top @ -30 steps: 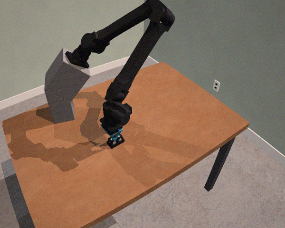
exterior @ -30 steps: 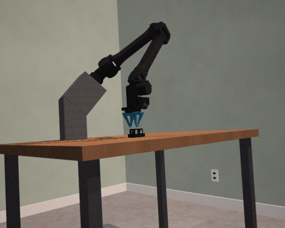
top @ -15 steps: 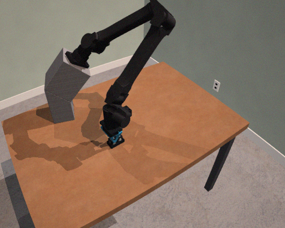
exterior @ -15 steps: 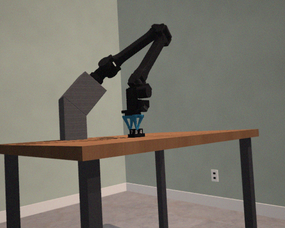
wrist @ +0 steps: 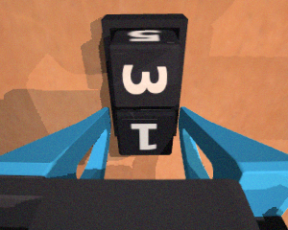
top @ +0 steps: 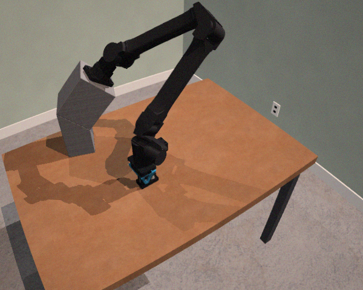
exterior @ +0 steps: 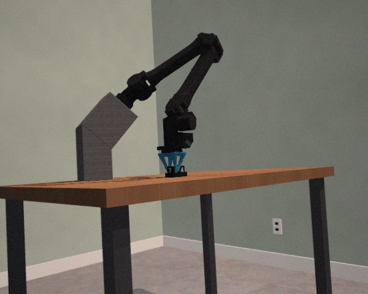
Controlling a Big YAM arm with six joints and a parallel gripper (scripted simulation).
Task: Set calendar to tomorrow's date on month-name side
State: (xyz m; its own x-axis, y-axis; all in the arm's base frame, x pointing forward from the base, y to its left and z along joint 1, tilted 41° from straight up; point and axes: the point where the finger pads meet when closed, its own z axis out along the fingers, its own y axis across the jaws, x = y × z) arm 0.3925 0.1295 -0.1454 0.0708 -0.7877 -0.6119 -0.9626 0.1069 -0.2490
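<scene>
The black tray [top: 143,185] [exterior: 176,174] [wrist: 145,21] stands on the table. Two black cubes with white digits are in it, in a row. In the wrist view the far cube [wrist: 116,86] has a 3 on top and a 5 on its end face. The near cube [wrist: 126,139] has a 1 on top. The exterior view shows a 7 and a 4 on side faces; a finger partly covers the digit between them. My gripper [top: 147,179] [exterior: 172,171] [wrist: 144,115] is partly open, its blue fingertips on either side of the cubes, near their seam. Nothing is visibly clamped.
The wooden table [top: 213,134] [exterior: 140,191] carries the grey arm pedestal [top: 78,124] [exterior: 98,145] at its back left. The black arm reaches over from the pedestal and down to the tray. The table's front edge lies beyond the tray in the top view.
</scene>
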